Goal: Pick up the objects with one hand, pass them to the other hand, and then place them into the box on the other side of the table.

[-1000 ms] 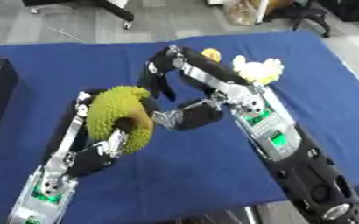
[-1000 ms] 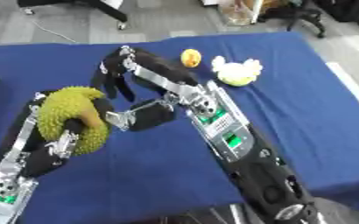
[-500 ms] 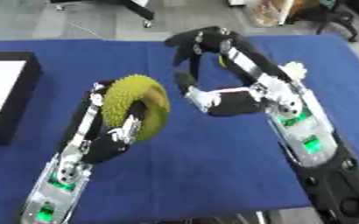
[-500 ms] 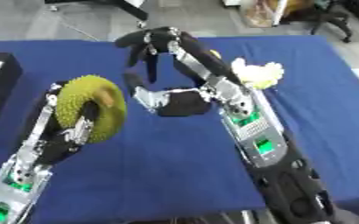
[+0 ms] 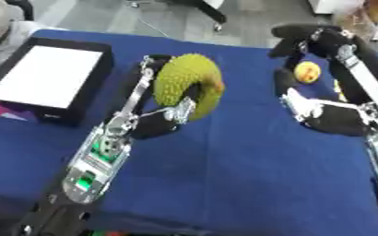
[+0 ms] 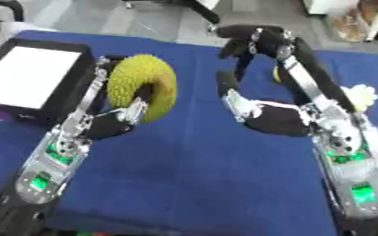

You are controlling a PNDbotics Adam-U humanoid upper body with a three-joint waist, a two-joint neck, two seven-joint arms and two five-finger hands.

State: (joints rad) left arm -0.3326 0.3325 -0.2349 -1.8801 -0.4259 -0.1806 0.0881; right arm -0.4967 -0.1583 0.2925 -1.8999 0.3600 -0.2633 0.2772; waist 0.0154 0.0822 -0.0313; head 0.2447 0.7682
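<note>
Blue cloth covers the desk where the robot's left hand, fingers curled around a spiky green durian-like fruit, holds it aloft, well short of the black box at the desk's left edge. The right hand hangs empty, fingers relaxed. A bulky fruit could roll from that grip mid-carry. No writing is legible

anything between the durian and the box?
Only the left hand's own fingers, over blue cloth. In the right eye view the durian, held in the left hand, sits just right of the box.
</note>
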